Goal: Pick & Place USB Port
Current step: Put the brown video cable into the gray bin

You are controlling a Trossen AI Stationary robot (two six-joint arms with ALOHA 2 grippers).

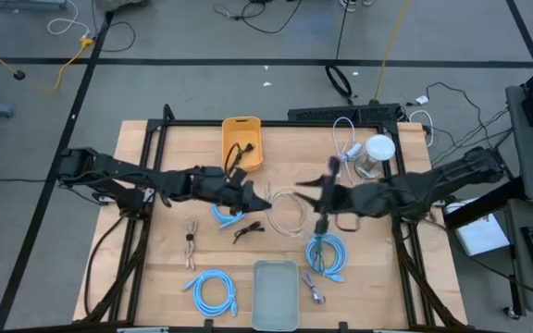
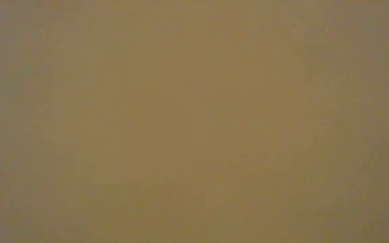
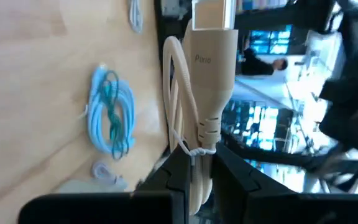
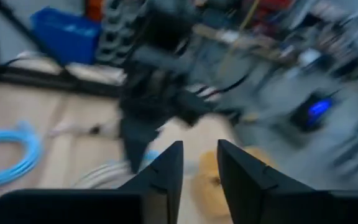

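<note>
A beige USB cable with a thick beige plug [image 3: 211,68] and metal tip is the task's thing. Its coil [image 1: 286,211] is held up above the table's middle. My left gripper [image 1: 254,196] reaches in from the left and is shut on the cable just behind the plug. My right gripper [image 1: 321,193] hovers to the right of the coil, facing the left gripper. Its fingers [image 4: 166,171] stand open with nothing between them. A yellow bin [image 1: 241,141] stands at the far middle, and a grey tray [image 1: 275,294] at the near edge. My left gripper pinches the cord right behind the plug's ribbed collar [image 3: 199,163] between its two fingers. The fingers come in about level from the table's left and lie along the cord. The plug sticks out past the fingertips, clear of the table. The cord [image 3: 174,81] loops back slack beside it.
Light blue cable bundles lie at the near left [image 1: 214,291], the near right [image 1: 328,254] and under the left gripper [image 1: 227,216]. A clear lidded cup [image 1: 376,154] and a white cable stand at the far right. Small dark cables [image 1: 191,242] lie left of centre.
</note>
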